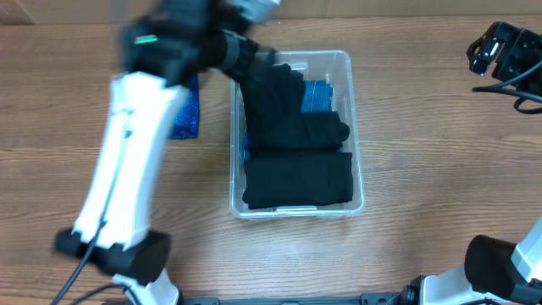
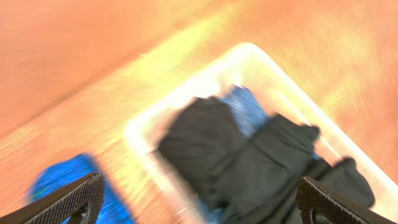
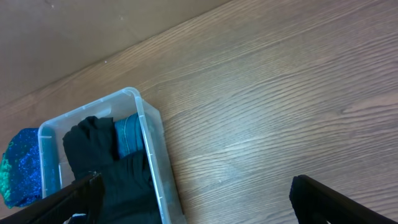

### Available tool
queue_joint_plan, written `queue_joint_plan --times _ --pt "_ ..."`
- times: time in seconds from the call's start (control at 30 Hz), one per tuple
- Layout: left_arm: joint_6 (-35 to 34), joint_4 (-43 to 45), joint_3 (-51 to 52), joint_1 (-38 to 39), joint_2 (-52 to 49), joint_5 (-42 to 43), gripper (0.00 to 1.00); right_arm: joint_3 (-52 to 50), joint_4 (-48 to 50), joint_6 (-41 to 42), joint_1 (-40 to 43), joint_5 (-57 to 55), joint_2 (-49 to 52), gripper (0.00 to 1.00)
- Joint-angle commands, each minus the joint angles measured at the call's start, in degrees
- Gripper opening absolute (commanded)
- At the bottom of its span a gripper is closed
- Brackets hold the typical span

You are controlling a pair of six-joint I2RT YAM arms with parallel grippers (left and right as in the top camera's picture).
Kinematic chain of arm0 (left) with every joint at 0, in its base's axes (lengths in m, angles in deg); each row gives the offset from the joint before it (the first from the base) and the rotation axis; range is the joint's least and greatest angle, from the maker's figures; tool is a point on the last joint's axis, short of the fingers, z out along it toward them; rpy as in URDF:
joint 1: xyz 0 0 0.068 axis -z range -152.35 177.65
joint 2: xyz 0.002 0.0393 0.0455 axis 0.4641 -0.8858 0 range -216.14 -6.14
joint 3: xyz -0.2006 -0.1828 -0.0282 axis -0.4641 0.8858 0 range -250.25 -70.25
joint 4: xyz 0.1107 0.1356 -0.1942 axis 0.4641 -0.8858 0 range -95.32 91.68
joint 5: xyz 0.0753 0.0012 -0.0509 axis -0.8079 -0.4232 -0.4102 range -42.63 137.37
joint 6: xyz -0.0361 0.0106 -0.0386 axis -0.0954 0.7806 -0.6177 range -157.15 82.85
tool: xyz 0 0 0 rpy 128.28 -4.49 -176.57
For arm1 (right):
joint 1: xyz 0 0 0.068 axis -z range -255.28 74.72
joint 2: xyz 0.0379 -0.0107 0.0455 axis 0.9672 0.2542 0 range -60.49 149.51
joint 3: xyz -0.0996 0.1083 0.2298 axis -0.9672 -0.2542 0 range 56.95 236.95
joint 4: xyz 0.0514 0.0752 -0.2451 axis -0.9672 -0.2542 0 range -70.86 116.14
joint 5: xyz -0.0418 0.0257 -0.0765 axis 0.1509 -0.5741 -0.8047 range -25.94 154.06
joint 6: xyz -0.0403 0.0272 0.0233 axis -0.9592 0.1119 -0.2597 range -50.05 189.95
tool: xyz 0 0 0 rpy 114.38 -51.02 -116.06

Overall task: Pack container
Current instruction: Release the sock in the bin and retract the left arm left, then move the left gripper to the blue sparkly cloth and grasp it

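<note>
Container [image 1: 358, 182] sits mid-table, stuffed w/ black clothes [image 1: 296, 178] & a blue piece [image 1: 318, 96]. Left gripper [image 2: 202, 196], blurred, hangs over its far-left corner w/ fingers spread wide, nothing in them. Right gripper [image 3: 196, 186] is well off to the side, also spread & empty.

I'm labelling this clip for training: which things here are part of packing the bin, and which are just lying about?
In the job:
container
black cloths in it
blue cloth in it
left tool, open above them
probably the sparkly blue bundle beside the container

Just about:
right tool, open, empty, off to the side
wooden table
</note>
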Motion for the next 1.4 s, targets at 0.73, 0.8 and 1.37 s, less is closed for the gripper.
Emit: queue_joint_plan --times 0.73,0.8,1.37 --pt "5.81 -2.43 8.9 -45.16 -23.17 23.65 1.0 -0.07 0.17 -0.04 0.17 -0.13 -0.07 1.0" --pt "6.99 -2.43 8.9 -45.05 -25.92 23.85 1.0 -0.07 0.17 -0.04 0.17 -0.13 -0.07 1.0" --pt "15.13 -1.79 8.92 -43.74 -36.89 26.29 1.0 -0.07 0.11 -0.04 0.17 -0.13 -0.07 1.0"
